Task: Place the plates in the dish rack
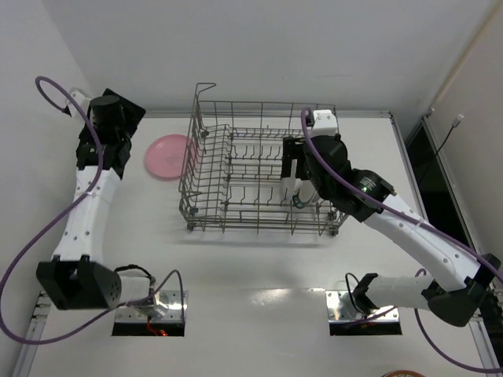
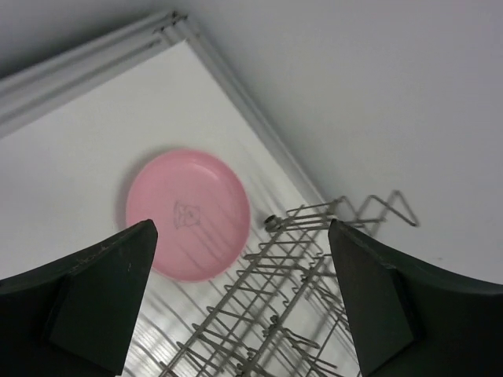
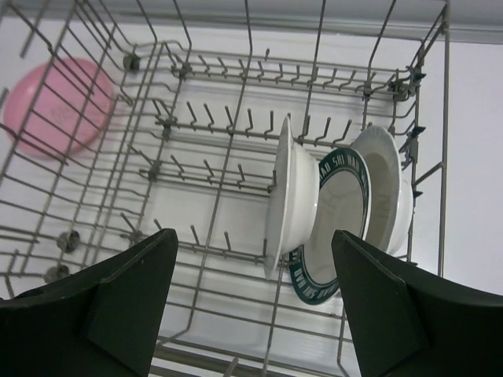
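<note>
- Left tool (image 2: 241, 236): both fingers (image 2: 102, 298) are spread wide with nothing between them. It hangs over the far-left part of the counter (image 1: 259, 267), and its camera looks down at the pink plate (image 2: 189, 214).
- The pink plate lies flat on the counter, outside the dish rack (image 1: 251, 221) and just beside its left wall. From the overhead view I can't tell whether the plate's edge touches the wire. A small dark mark shows at the plate's centre in the left wrist view.
- Right tool (image 3: 255, 236): its fingers are also apart and grip nothing. It sits over the right half of the rack, facing the plates already loaded there.
- At the right end of the rack, three plates stand on edge among the tines, side by side.
- The white plate (image 3: 287, 196) is nearest the rack's middle.
- Next is the dark-rimmed plate (image 3: 334, 228), with pale lettering on its rim. The white plate partly hides it from my right wrist camera.
- The second white plate (image 3: 385, 184) is closest to the right wall.
- The corner loop (image 2: 385, 208) rises at the rack's far-left corner, near the pink plate.
- The rack sits mid-counter, between the two arms.
</note>
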